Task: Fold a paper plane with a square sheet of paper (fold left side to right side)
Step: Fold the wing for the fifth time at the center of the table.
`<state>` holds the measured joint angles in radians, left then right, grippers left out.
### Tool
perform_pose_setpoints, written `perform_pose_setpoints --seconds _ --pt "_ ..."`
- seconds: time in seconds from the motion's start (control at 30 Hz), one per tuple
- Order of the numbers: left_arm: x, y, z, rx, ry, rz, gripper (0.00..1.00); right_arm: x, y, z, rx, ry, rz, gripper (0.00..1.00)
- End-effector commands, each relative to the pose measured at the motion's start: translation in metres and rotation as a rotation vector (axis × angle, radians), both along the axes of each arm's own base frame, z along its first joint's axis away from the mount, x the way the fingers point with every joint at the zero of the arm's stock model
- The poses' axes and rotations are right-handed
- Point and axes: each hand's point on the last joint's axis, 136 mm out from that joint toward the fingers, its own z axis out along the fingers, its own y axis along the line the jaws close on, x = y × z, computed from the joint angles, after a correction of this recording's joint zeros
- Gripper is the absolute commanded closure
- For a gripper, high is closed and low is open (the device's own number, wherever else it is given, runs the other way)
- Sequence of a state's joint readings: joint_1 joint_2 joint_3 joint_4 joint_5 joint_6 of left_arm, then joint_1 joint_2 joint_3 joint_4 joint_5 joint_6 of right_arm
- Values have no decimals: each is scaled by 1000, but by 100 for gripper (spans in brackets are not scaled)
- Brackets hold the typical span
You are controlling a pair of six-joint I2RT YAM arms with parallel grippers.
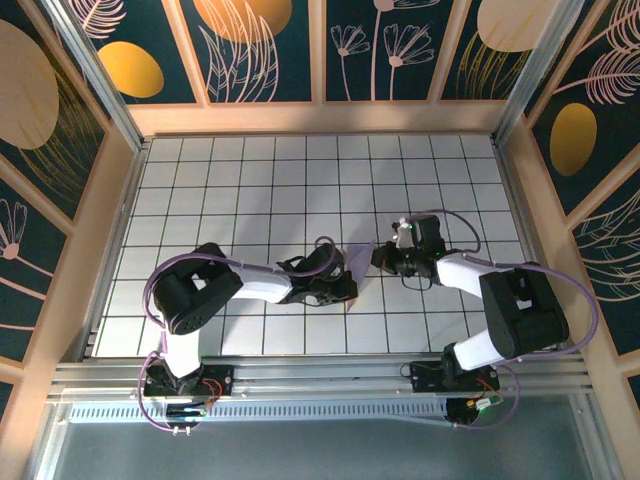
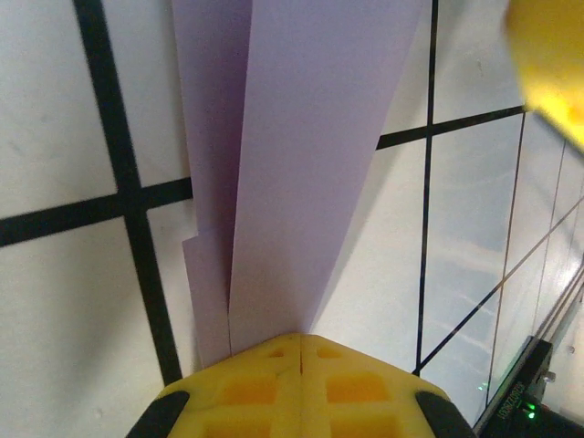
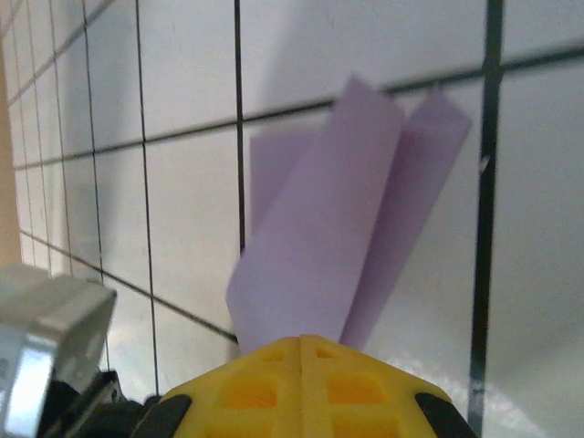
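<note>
Top view: the paper (image 1: 361, 259) is a pale lilac sliver above the tiled table (image 1: 250, 180), mostly hidden between the left gripper (image 1: 349, 284) and the right gripper (image 1: 379, 257).

Left wrist: ribbed yellow pads (image 2: 260, 370), pressed together, pinch smooth, creased layers that are cut off at the top.

Right wrist: closed, empty pads, with two blurred flaps beyond them.

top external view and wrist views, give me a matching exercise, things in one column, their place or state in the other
Things:
1. folded pale lavender paper sheet
2. left gripper
3. right gripper
4. white tiled table with black grid lines

Places or states:
A. shut on nothing, higher in the top view
B. lying beneath everything
C. pinched by one gripper
D. shut on the paper, lower in the top view

Pairs: 1-C, 2-D, 3-A, 4-B
</note>
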<state>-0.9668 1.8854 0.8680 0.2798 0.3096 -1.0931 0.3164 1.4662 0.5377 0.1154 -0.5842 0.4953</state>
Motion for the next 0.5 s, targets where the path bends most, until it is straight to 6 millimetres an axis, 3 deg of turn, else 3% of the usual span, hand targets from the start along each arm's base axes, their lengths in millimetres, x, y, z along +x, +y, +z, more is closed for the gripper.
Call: perform_pose_setpoints --seconds 0.0,0.27,0.47 --pt "-18 29 -30 86 113 46 97 -12 14 3 23 -24 66 100" --pt "-19 34 -33 50 140 74 98 -16 37 -1 29 -27 120 100" --pt "-20 38 -36 66 147 84 98 -13 43 -11 13 -16 131 100"
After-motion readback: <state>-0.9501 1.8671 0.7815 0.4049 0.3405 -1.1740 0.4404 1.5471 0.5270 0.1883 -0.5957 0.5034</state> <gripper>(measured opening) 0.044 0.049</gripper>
